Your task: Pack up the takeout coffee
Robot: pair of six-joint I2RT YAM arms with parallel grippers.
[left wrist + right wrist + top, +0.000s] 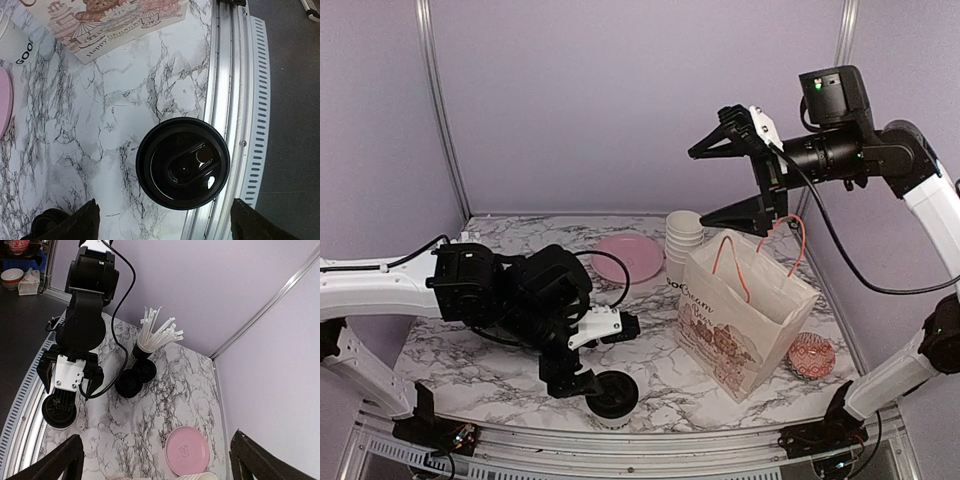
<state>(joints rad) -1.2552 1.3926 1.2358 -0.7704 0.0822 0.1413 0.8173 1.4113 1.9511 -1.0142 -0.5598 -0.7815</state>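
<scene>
One takeout coffee cup point(613, 394) with a black lid point(182, 162) stands at the table's front edge, beside the metal rail. My left gripper point(593, 356) hovers over it, open and empty; its fingers point(75, 222) show apart on either side of the lid. Two loose black lids lie further back, hidden behind the left arm in the top view. The white paper bag point(745, 312) with pink handles stands upright on the right. My right gripper point(700, 187) is open and empty, high above the bag's left side.
A cup full of white-wrapped straws point(150, 340) stands behind the two black lids. A pink plate point(625, 257) and a stack of lidless white cups point(683, 240) are at the back. A small patterned paper bowl point(810, 355) lies right of the bag.
</scene>
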